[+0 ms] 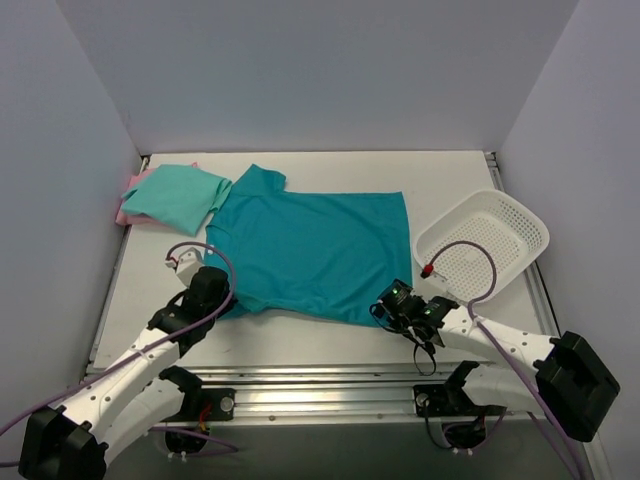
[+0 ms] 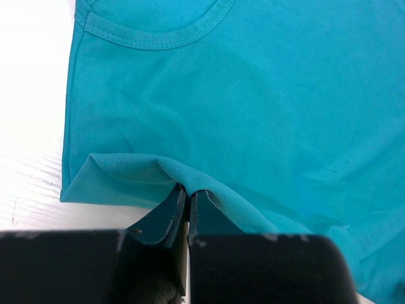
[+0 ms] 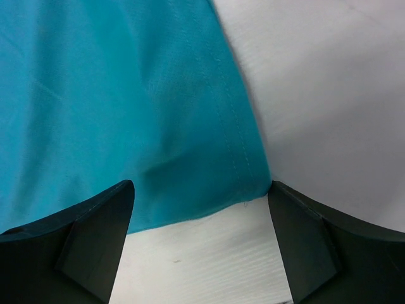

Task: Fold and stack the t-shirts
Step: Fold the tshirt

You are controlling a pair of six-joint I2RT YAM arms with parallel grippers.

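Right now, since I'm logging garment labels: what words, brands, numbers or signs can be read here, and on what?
None can be read: the teal t-shirt, mint t-shirt, pink t-shirt and white basket show no print, tag or label in any view.

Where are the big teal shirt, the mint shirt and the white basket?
teal shirt (image 1: pixel 320 250), top view, middle of its body.
mint shirt (image 1: pixel 175 197), top view, centre of folded cloth.
white basket (image 1: pixel 520 212), top view, far rim.
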